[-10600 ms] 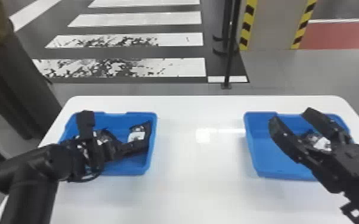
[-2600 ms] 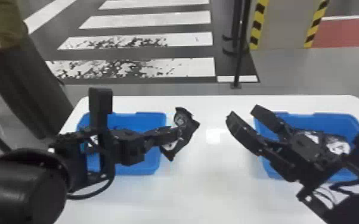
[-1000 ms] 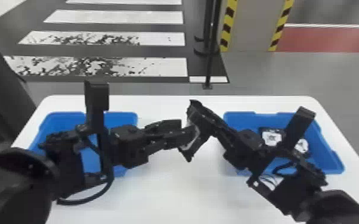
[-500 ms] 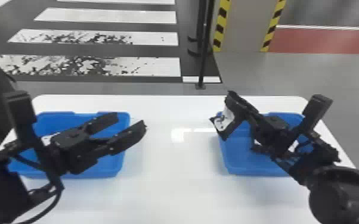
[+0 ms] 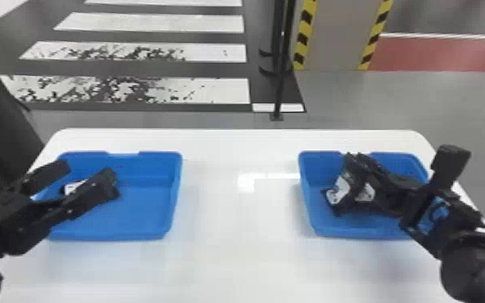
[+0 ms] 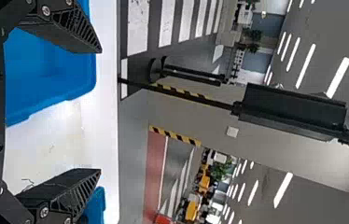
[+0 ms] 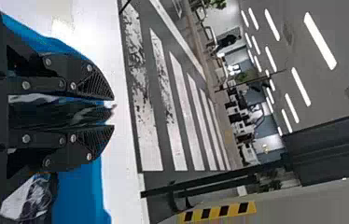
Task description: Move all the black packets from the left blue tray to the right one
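In the head view, my left gripper (image 5: 88,174) stands open above the left blue tray (image 5: 145,209). A black packet with a white label (image 5: 71,187) lies in that tray, partly behind its fingers. Over the right blue tray (image 5: 307,201) is my right gripper (image 5: 354,159), shut on a black packet (image 5: 336,192) that hangs at its fingertips. The left wrist view has the left gripper (image 6: 100,111) with nothing between its fingers. In the right wrist view the right gripper (image 7: 113,112) pinches the dark packet (image 7: 60,114); another packet (image 7: 37,198) lies in the tray beyond.
Both trays stand on a white table (image 5: 233,225), with a stretch of tabletop between them. A thin black post (image 5: 280,80) rises from the floor behind the table's far edge.
Earlier the left gripper held a packet and the right stood open. They met mid-table, the right took hold and the left let go. Left has since moved left, right to its tray.
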